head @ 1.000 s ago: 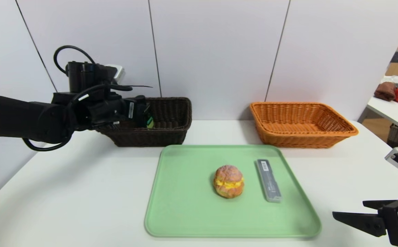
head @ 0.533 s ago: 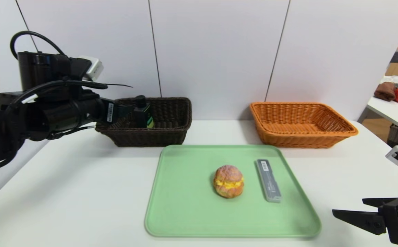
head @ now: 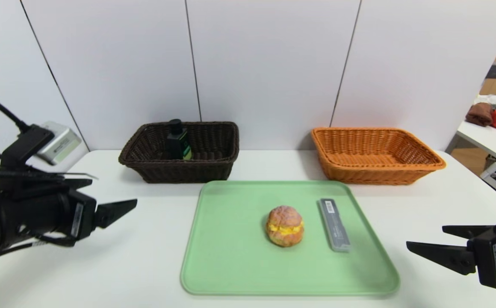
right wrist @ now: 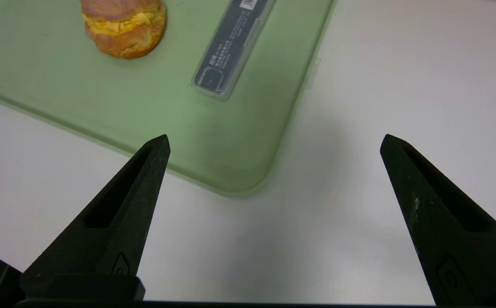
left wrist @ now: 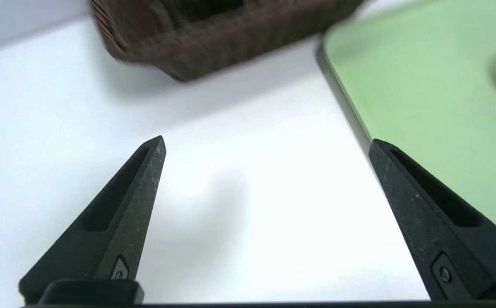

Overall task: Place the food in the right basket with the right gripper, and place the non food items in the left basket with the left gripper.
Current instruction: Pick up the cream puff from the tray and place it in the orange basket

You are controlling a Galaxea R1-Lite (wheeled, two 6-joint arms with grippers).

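Pump bottle [head: 178,141] now stands in the dark left basket [head: 214,169]; the left hand [left wrist: 265,147] has pulled back over the worktop [head: 137,256], wide open and empty. Bun [head: 285,226] and grey case [head: 335,224] remain on the green tray [head: 231,265], near the open, empty right hand [right wrist: 273,143].

A white bench [head: 137,256] carries three things directly, placed here relative to the green tray [head: 231,265]. The tray lies flat near the bench's front edge. Behind the tray and toward the robot's left sits the dark brown basket [head: 179,169], close to the tray's back corner. Behind the tray and toward the right sits the orange basket [head: 376,171], just beyond the tray's back edge.
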